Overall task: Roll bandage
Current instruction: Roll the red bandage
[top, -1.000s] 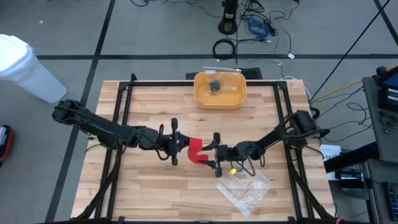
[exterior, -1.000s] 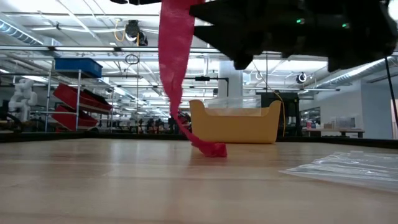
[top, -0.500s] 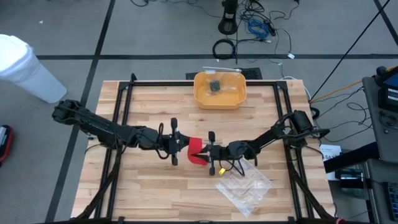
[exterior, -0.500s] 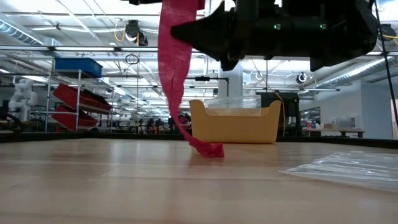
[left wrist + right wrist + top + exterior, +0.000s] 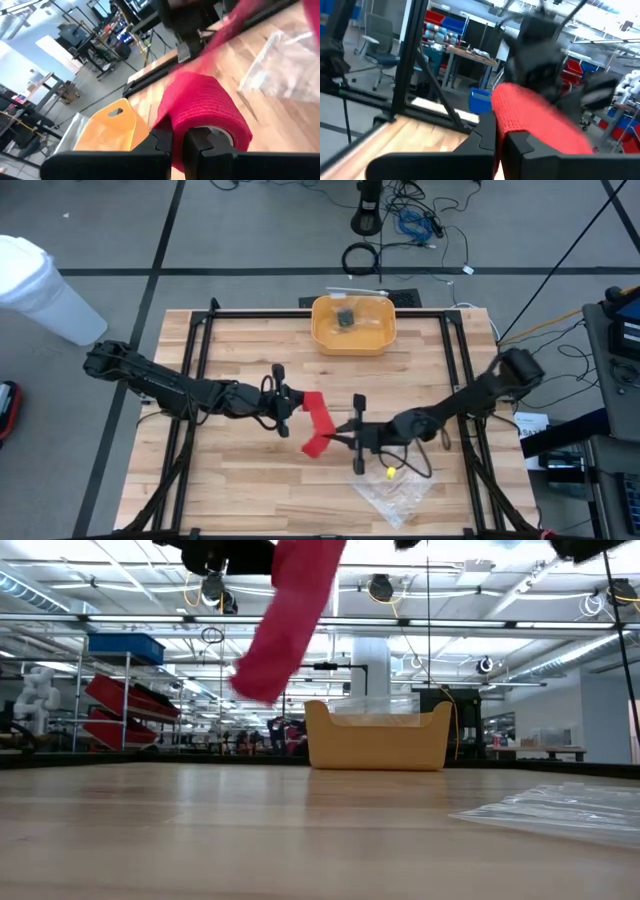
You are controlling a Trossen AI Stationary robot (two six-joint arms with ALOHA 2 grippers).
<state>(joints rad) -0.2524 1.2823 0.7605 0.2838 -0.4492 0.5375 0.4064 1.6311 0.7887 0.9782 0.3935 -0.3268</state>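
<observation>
In the middle of the high view the red bandage is being held clear of the wooden table, stretched as a short band between the two grippers. The left gripper, coming in from the left of the frame, is being kept clamped shut on the rolled end; in the left wrist view the roll is being gripped between the dark fingers, with the loose strip running away toward the upper right. The right gripper, just right of centre and lower in the frame, is being pinched fully shut on the free end, and in the right wrist view the red fabric is being seen emerging from between its closed fingers.

In the low view the strip is being carried slanting across the upper left, with no part touching the tabletop.

The main risk is judged to be loss of tension: if the free end is being held only by its edge, the soft fabric could be pulled out of the pinch and dropped onto the wood. If the grippers are being moved apart too far, turns could be drawn off the roll. The clear plastic bag at the lower right and the yellow bin at the top centre are lying well apart from the strip and are being judged unlikely to snag it.
</observation>
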